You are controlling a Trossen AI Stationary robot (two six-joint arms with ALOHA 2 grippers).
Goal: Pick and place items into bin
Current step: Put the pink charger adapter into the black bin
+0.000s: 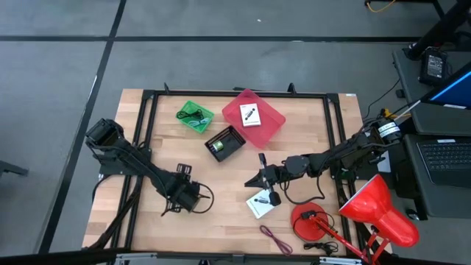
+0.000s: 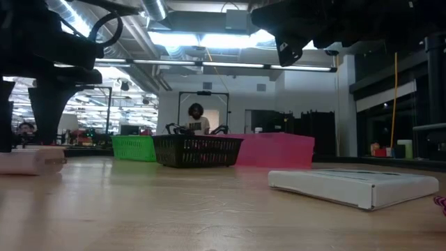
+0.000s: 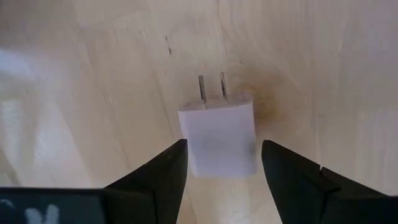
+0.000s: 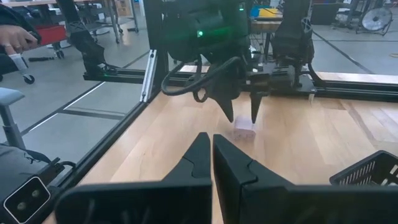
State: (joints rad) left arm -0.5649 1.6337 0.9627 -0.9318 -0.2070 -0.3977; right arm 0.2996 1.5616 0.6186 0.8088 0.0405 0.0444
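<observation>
Left gripper [image 3: 221, 165]: held low over the table's left part, fingers partly open on either side of a white plug adapter [image 3: 219, 134], which lies on the wood with prongs pointing away; not yet clamped.
Step in hand: the pick of the adapter is judged to be under way. Closing on its flat sides, then a lift and carry to a bin, are what comes next.
Green bin [image 1: 196, 117], black basket [image 1: 226, 143], pink bin [image 1: 254, 115]: set well apart from the adapter, toward the far edge; one white card already lies in the pink bin.
Right gripper [image 4: 212, 144]: fingers pressed together, empty, hovering near the table's middle.
White box [image 1: 260, 204], maroon cord [image 1: 275, 239]: left near the right gripper.
Hard to make out: the dark tangle in the green bin, possibly a cable.
</observation>
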